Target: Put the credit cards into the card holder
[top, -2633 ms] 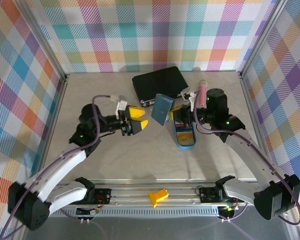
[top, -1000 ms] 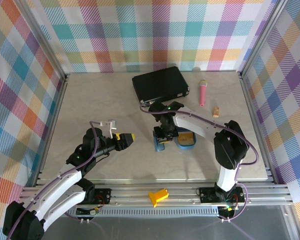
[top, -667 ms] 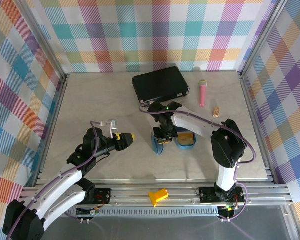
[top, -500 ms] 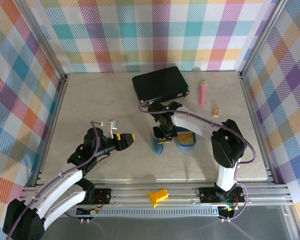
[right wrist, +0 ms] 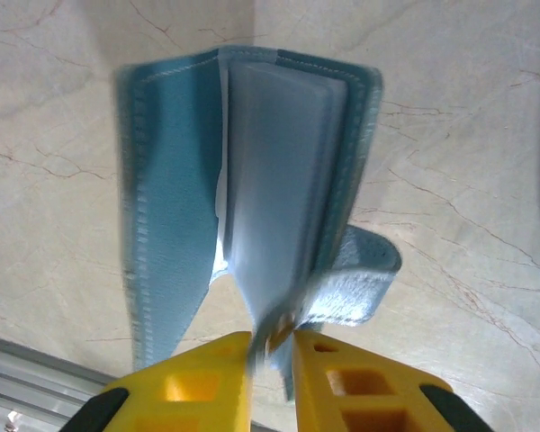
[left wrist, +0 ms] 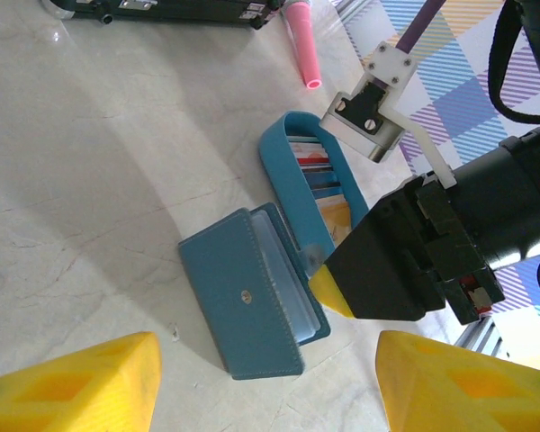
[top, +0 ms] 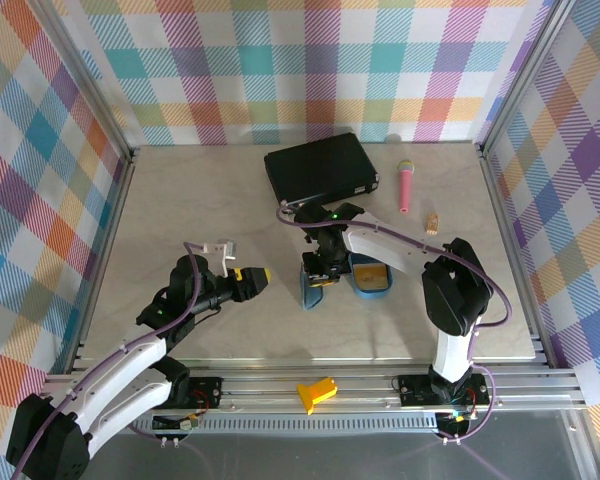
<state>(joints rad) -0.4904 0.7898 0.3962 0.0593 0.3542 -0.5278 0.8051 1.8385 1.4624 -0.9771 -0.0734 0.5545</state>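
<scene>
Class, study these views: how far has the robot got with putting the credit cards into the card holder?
Done: nothing yet; no card is visible in the card holder. In hand: the right gripper pinches its pale inner pockets, down at the table. Left: the credit cards lie in the blue tray; the left gripper is open and empty.

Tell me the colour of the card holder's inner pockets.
Pale whitish-blue inner pockets, inside the teal-blue card holder cover; right wrist view shows it best.
</scene>
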